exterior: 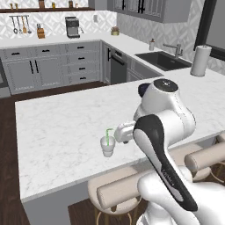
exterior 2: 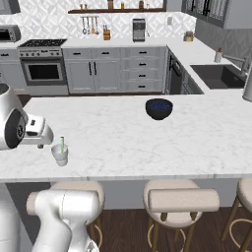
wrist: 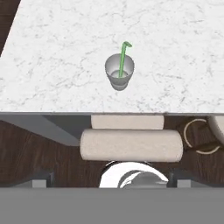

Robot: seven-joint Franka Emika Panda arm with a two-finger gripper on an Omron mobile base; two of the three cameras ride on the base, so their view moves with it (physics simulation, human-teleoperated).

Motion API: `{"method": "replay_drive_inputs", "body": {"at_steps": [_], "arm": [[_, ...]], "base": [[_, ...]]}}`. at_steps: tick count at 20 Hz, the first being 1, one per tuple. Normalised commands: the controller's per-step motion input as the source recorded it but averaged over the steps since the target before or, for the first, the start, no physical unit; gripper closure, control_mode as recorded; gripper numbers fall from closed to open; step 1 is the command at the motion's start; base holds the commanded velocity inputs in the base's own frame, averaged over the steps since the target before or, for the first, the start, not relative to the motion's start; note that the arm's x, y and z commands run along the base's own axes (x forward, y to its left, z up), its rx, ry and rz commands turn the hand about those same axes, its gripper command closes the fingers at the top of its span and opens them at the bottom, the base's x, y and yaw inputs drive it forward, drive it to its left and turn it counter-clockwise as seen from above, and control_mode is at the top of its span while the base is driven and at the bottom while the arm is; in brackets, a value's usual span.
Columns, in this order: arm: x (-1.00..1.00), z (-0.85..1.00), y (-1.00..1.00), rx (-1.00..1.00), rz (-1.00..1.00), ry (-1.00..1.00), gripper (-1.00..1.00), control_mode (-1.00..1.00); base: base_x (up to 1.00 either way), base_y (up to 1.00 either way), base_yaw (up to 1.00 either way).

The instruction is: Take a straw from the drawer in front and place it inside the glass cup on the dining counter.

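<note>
One thin light-green straw [wrist: 122,60] with a bent top is seen standing inside the small translucent whitish glass cup [wrist: 119,74] on the white marble-look dining counter [exterior: 61,127], while the two-finger gripper [wrist: 112,183] is held wide, empty, above.

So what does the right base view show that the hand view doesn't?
Only the right base view: a dark blue bowl on the dining counter, the oven, the sink and the wall cabinets behind. Only the hand view: a look down into the glass cup, with the straw's lower end leaning inside it. Both: cup, green straw, marble counter and a beige stool at its edge.
</note>
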Motion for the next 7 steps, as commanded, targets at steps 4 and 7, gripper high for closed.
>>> {"method": "replay_drive_inputs", "body": {"at_steps": [4,7], "arm": [[-0.58,0.2,-0.28,0.0,-0.03,0.22,-1.0,-1.0],[-0.3,0.0,-0.15,0.0,-0.1,0.21,-1.0,-1.0]], "base": [[0.0,0.0,0.0],[0.0,0.0,0.0]]}}
